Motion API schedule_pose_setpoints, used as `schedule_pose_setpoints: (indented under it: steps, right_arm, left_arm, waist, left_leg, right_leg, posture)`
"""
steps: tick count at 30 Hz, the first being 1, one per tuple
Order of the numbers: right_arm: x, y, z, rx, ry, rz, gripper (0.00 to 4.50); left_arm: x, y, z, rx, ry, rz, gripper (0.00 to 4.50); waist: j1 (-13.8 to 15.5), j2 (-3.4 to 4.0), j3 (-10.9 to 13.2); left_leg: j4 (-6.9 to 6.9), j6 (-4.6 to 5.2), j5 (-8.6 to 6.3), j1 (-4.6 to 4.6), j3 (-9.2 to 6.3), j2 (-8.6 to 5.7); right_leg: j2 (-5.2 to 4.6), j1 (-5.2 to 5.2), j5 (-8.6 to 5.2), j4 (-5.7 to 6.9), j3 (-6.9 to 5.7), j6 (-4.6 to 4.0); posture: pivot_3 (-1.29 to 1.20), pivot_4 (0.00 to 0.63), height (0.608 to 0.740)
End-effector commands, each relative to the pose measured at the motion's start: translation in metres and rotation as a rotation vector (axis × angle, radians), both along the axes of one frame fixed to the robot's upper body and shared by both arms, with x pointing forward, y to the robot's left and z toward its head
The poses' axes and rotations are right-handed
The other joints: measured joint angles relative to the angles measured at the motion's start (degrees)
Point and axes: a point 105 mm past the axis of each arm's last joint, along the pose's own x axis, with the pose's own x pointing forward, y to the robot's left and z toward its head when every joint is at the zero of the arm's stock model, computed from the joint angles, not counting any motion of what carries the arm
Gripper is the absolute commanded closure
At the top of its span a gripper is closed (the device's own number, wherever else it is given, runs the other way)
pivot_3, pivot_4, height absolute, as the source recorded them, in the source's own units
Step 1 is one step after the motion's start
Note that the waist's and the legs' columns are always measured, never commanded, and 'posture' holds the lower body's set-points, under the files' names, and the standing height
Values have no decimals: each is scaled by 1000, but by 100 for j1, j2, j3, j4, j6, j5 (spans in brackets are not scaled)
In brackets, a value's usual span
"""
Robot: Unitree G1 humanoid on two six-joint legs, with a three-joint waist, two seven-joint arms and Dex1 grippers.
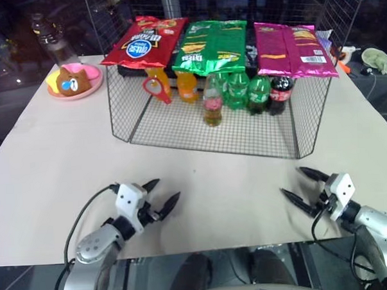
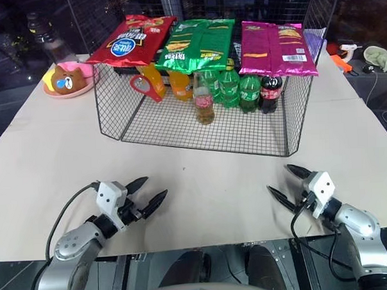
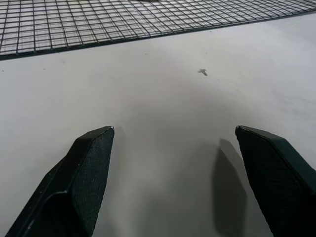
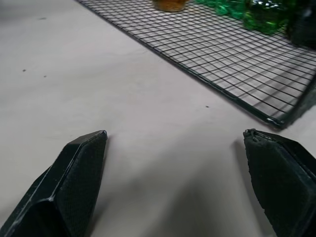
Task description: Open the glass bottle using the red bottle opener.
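Both the left gripper [image 1: 163,192] and right gripper [image 1: 297,183] are wide open and empty; the glass bottle [image 1: 212,100] and red bottle opener [image 1: 157,88] stand far ahead of them

Your right gripper [image 4: 175,143] has its jaws spread wide apart, with nothing between them. Under it is the pale worktop [image 4: 123,98], with a few tiny dark specks. Past the jaws lies the wire mesh floor [image 4: 222,44] of a rack. On the mesh stand green bottles [image 4: 247,10], and you can see the amber bottom of another bottle [image 4: 170,5].
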Motion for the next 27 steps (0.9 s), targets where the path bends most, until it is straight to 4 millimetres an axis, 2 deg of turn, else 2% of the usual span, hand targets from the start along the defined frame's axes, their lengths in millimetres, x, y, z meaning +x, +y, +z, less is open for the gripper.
schedule_pose_setpoints:
  steps: [1, 10, 13, 19, 23, 27]
  right_arm:
    - [-6, 24, 5, 20, -3, 69, 35]
    - [-5, 81, 81, 252, -163, 167, 35]
    - [-4, 93, 95, 275, -189, 190, 35]
    - [1, 104, 103, 284, -205, 205, 35]
    - [4, 105, 100, 269, -203, 212, 35]
    - [6, 104, 98, 256, -201, 215, 35]
  left_arm:
    - [15, 1, 19, -34, -53, 36, 454]
    - [75, 10, 77, -102, -253, 183, 454]
    - [94, 17, 91, -131, -298, 236, 454]
    - [132, 18, 110, -171, -361, 271, 454]
    - [159, 5, 116, -172, -377, 224, 454]
    - [175, -6, 123, -179, -399, 189, 454]
  waist:
    - [-2, -1, 3]
    - [-8, -1, 18]
    - [-7, -5, 20]
    - [12, -24, 29]
    - [2, -26, 30]
    - [-19, -27, 31]
  left_leg:
    - [0, 0, 0, -1, -2, 0]
    - [2, -28, 16, -16, -1, -6]
    - [3, -29, 17, -18, -3, -10]
    - [13, -30, 18, -36, -16, -25]
    - [83, -31, 19, -133, -35, -31]
    - [92, -31, 20, -145, -45, -45]
  right_leg:
    - [0, -1, 0, 0, -2, 0]
    - [1, -21, 1, 5, -10, 2]
    - [3, -23, 1, 6, -26, 2]
    - [15, -35, 1, 6, -42, 3]
    - [18, -111, 2, 34, -60, 3]
    - [15, -112, 2, 34, -70, 4]
  posture:
    - [0, 150, 740]
    - [0, 150, 740]
    - [0, 150, 740]
    - [0, 150, 740]
    - [0, 150, 740]
    - [0, 150, 740]
